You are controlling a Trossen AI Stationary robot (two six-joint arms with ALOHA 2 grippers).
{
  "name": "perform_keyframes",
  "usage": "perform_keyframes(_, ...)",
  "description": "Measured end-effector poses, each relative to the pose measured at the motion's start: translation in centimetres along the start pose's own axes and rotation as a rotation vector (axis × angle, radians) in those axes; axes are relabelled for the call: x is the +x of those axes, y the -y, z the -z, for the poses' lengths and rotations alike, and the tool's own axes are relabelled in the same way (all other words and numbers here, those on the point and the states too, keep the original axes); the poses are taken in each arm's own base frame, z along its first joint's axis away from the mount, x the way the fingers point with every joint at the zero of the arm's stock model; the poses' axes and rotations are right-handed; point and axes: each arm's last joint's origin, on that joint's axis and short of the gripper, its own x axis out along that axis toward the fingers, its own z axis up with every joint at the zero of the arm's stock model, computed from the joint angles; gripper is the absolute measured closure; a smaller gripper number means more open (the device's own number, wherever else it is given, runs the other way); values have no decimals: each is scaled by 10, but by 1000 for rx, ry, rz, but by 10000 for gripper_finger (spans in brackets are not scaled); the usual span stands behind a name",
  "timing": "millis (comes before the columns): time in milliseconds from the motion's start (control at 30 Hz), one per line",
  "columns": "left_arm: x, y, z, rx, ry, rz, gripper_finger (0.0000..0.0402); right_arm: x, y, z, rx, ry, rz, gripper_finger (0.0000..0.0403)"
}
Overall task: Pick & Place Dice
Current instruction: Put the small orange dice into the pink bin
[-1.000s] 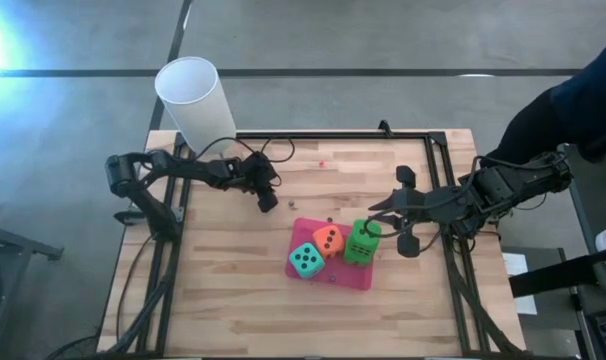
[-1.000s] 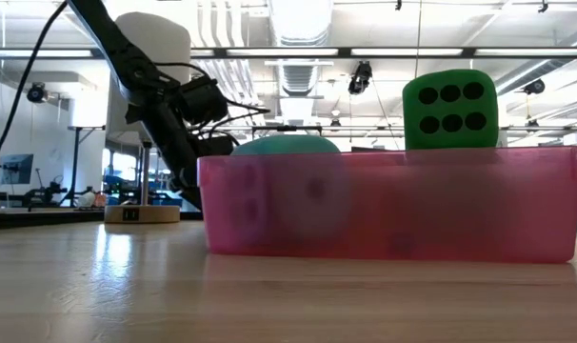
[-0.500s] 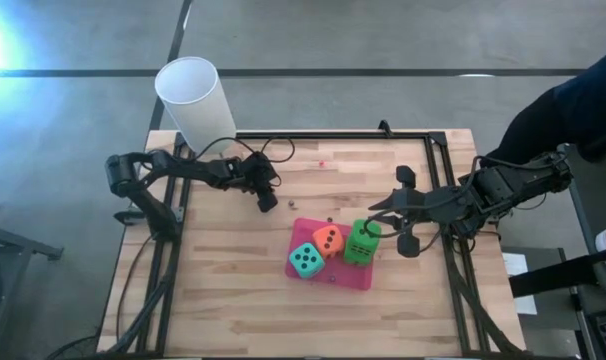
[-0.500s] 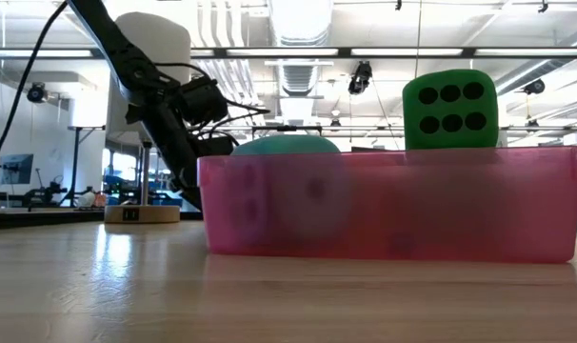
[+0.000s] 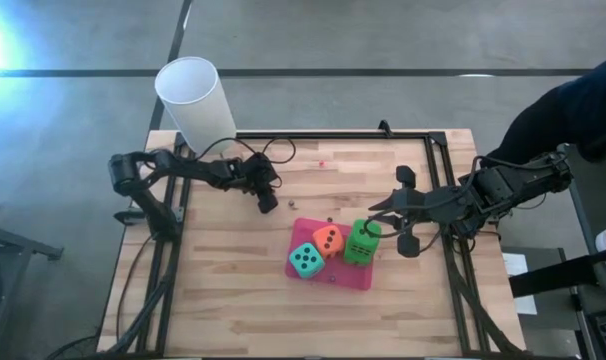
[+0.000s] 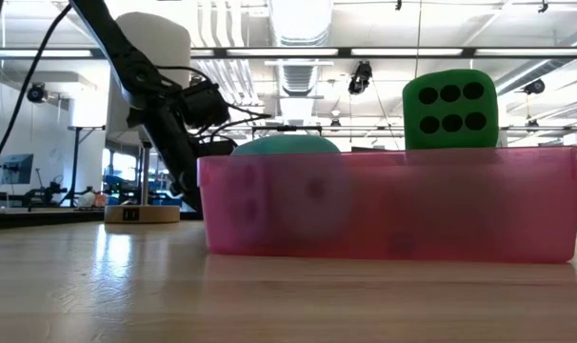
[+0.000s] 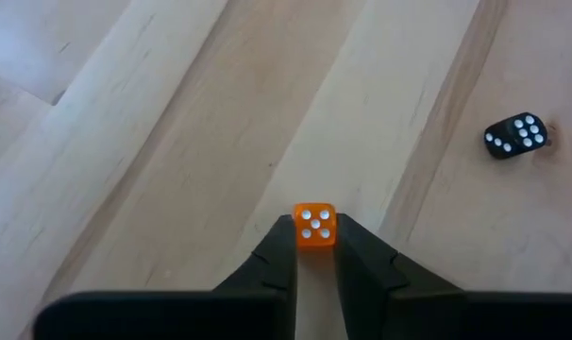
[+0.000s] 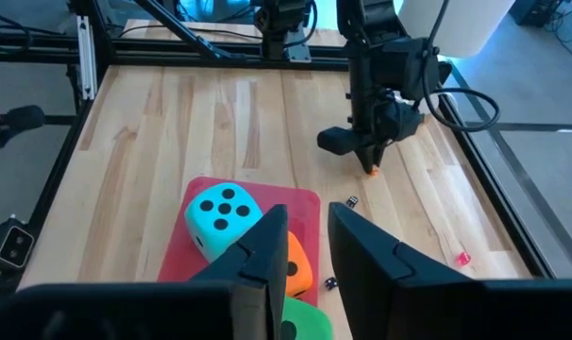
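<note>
A pink tray (image 5: pixel 355 280) at the table's middle holds three big soft dice: teal (image 5: pixel 305 260), orange (image 5: pixel 328 240) and green (image 5: pixel 361 242). In the low view the green one (image 6: pixel 449 108) stands above the tray's rim. My left gripper (image 5: pixel 271 205) is left of the tray and farther back, down at the tabletop, shut on a tiny orange die (image 7: pixel 314 227). My right gripper (image 5: pixel 375 216) hangs high over the tray's right end. Its fingers (image 8: pixel 267 247) stand slightly apart with nothing between them. My left gripper pinches the tiny orange die by two opposite sides (image 7: pixel 299 230) between its fingertips. The fingers slant down at it from the table's left. The die's five-pip face is turned up, and it sits at the tabletop (image 8: pixel 371 171). Whether it is lifted clear I cannot tell.
A tiny black die (image 7: pixel 515 136) lies on the wood near the left gripper, and another (image 8: pixel 329 282) lies by the tray's far edge. A small red piece (image 5: pixel 321 163) lies near the far edge. A white cylinder (image 5: pixel 195 100) stands at the far left corner. A person's dark sleeve (image 5: pixel 573 100) shows at the far right.
</note>
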Motion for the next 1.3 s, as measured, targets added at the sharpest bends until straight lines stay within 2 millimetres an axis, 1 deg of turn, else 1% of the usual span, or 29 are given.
perform_keyframes(167,-4,0,-1,1,8,1,355,0,0,0,0,0,0,316)
perform_keyframes(267,-11,1,-5,1,28,2,357,0,0,0,0,0,0,314)
perform_keyframes(367,-25,4,-11,7,81,44,357,0,0,0,1,0,0,316)
perform_keyframes(467,-42,10,-20,11,151,162,357,0,0,0,0,0,0,322)
perform_keyframes(567,-57,22,-26,10,198,293,357,0,0,0,0,0,0,327)
perform_keyframes(733,-70,57,-29,95,229,397,357,0,0,0,0,0,0,333)
perform_keyframes(833,-70,80,-27,153,222,431,357,0,0,0,-3,0,0,332)
perform_keyframes(933,-68,94,-25,171,207,453,357,0,0,0,-3,0,0,327)
perform_keyframes(1133,-60,109,-23,179,212,482,351,0,0,0,-3,0,0,317)
perform_keyframes(1300,-49,115,-23,165,208,492,351,0,0,0,-4,-1,-1,314)
